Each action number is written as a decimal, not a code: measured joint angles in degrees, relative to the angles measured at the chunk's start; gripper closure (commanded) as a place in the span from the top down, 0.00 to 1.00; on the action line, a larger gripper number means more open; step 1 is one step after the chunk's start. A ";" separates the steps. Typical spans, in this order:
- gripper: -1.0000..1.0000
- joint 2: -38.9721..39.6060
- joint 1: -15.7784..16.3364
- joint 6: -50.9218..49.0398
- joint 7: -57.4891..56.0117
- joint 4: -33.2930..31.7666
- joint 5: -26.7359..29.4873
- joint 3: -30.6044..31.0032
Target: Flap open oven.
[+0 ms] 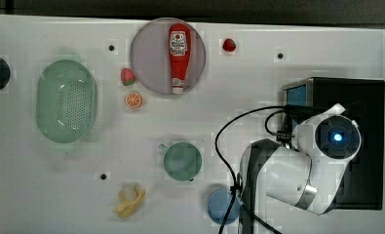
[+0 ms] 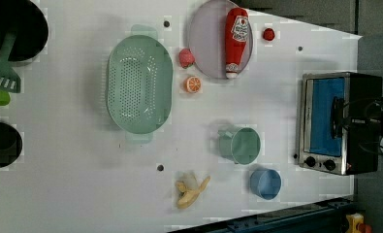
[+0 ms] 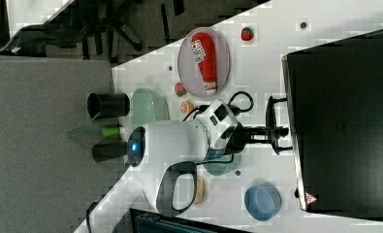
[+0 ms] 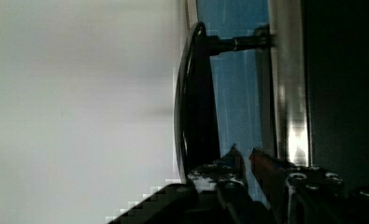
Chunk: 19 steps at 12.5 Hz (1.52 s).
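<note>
The toaster oven (image 2: pixel 337 122) stands at the surface's (image 2: pixel 82 194) edge on the left view's right, its blue glass door (image 2: pixel 327 114) shut flat against the silver frame, so nothing of the flap is done yet. The tool (image 4: pixel 246 161) sits at the door's dark bar handle (image 4: pixel 196 102), narrowly parted, one finger just behind the bar; no firm grip shows. Hooking the bar and swinging the door down remains

The oven (image 2: pixel 342 124) has a shiny metal frame and blue-tinted glass.
</note>
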 measured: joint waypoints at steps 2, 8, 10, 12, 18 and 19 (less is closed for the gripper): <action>0.17 0.18 -0.03 0.36 -0.06 -0.11 -0.31 0.60; 0.17 0.13 0.01 0.84 5.82 -1.34 -8.06 3.99; 0.17 0.48 0.88 0.62 11.13 -2.01 -12.49 5.92; 0.17 3.01 2.55 0.78 16.31 -1.68 -18.00 7.99; 0.17 14.91 10.33 1.04 37.38 -1.12 -30.51 11.77; 0.17 17.64 11.53 0.76 40.71 -0.56 -32.58 12.09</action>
